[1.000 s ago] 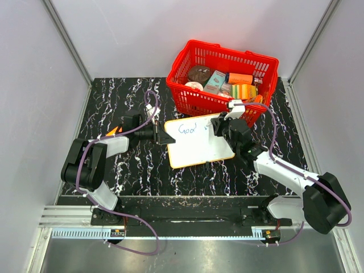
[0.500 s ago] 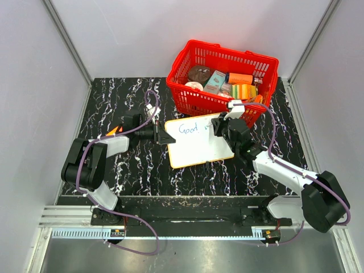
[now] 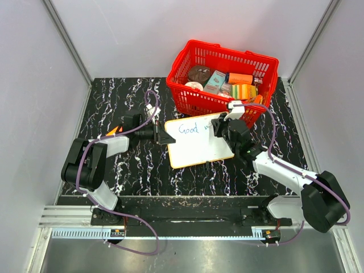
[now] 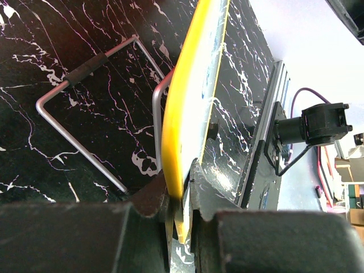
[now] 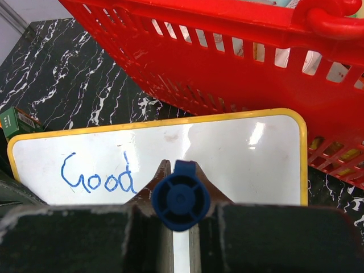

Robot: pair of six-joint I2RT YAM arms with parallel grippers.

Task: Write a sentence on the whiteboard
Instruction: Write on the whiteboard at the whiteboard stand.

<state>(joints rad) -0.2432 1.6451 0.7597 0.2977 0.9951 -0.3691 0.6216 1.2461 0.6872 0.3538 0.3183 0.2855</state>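
On the black marbled table (image 3: 114,102), just in front of a red basket (image 3: 196,101), sits the whiteboard (image 3: 199,149). Left gripper (image 4: 181,192) is clamped on its yellow rim; right gripper (image 3: 219,129) pinches a blue marker (image 5: 180,196) beside the sentence (image 5: 98,177), reading "Good".

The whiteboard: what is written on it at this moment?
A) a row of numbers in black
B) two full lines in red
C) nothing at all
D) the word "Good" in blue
D: in the right wrist view the whiteboard carries the blue word "Good", and the top view shows the start of another letter after it.
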